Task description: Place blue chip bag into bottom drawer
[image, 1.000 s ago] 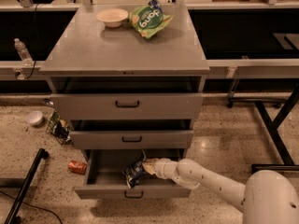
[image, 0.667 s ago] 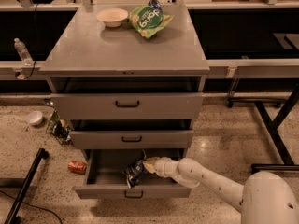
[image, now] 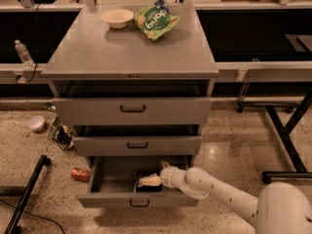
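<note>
One blue chip bag (image: 147,182) is lying inside the open bottom drawer (image: 107,200), touching the claw (image: 159,178) at its 9 o'clock; the claw is apart. I'm judging the bag light, crinkly and slippery, so I'm favouring a pinch on a crimped end.

The crumpled dark navy-blue foil chip bag (image: 147,182) is sinking lower and lying flatter inside the deep grey bottom drawer (image: 112,172). The white arm's gripper (image: 160,179), right at the bag, is staying at about the same height.
</note>
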`<action>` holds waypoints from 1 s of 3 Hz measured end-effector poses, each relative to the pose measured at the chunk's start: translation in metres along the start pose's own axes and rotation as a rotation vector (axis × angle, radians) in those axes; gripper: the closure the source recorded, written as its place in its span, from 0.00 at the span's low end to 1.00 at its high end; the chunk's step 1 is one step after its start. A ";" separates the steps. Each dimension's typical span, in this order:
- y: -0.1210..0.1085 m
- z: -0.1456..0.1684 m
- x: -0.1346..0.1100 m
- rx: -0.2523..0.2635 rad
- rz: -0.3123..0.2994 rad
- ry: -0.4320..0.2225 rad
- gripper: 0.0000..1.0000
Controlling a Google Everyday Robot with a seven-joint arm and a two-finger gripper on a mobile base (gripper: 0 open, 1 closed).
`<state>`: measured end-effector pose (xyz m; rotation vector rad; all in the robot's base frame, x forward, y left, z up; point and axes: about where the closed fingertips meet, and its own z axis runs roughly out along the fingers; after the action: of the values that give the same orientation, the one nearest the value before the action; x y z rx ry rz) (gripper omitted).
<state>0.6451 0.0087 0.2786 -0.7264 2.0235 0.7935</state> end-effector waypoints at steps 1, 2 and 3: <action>0.010 -0.022 0.001 0.032 0.060 -0.025 0.00; 0.015 -0.088 -0.008 0.163 0.096 -0.073 0.00; 0.004 -0.156 -0.006 0.242 0.129 -0.103 0.00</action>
<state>0.5701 -0.1035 0.3568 -0.4131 2.0423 0.6307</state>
